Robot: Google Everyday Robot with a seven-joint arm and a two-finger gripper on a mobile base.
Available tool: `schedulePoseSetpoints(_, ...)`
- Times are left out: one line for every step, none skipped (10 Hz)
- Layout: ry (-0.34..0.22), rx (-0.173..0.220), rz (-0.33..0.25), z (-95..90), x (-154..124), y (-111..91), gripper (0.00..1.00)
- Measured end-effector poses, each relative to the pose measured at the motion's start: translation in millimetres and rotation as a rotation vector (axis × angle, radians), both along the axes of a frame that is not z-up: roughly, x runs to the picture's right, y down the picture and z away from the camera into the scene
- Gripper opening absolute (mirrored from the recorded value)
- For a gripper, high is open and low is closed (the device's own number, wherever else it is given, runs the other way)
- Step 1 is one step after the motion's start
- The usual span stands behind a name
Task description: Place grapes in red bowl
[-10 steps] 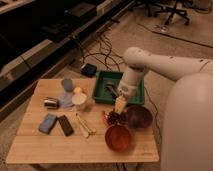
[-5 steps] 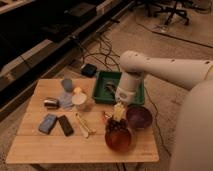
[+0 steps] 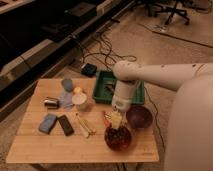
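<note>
The red bowl [image 3: 119, 140] stands on the wooden table [image 3: 45, 145] near its front right edge. A dark bunch that looks like the grapes [image 3: 118, 134] lies inside it. My gripper [image 3: 115, 118] hangs from the white arm above the bowl's far rim, right over the grapes. It does not touch them.
A purple-maroon bowl [image 3: 139, 117] sits right of the gripper, and a green tray [image 3: 106, 80] behind it. To the left are wooden sticks [image 3: 83, 125], a black block [image 3: 65, 125], a blue sponge [image 3: 47, 123], a metal can [image 3: 51, 102], a white cup [image 3: 79, 100] and a blue cup [image 3: 67, 84]. Cables lie on the floor.
The gripper has come slightly down and forward above the red bowl. The dark bunch now shows inside the bowl.
</note>
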State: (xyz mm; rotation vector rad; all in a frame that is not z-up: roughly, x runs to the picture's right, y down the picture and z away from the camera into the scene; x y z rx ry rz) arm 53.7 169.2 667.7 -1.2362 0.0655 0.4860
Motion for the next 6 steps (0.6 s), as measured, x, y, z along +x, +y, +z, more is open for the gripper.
schedulePoseSetpoints(0.022, -0.009, 0.026, 5.3, 7.9, 2.5, 0.6)
schedulePoseSetpoints(0.041, -0.016, 0.048, 10.1, 15.8, 4.7, 0.72)
schedulePoseSetpoints(0.042, -0.021, 0.054, 10.9, 16.2, 4.8, 0.78)
schedulePoseSetpoints(0.042, -0.022, 0.052, 11.1, 15.8, 4.9, 0.8)
schedulePoseSetpoints(0.041, -0.022, 0.051, 11.0, 15.4, 4.8, 0.8)
schedulePoseSetpoints(0.041, -0.022, 0.052, 10.9, 15.5, 4.6, 0.8)
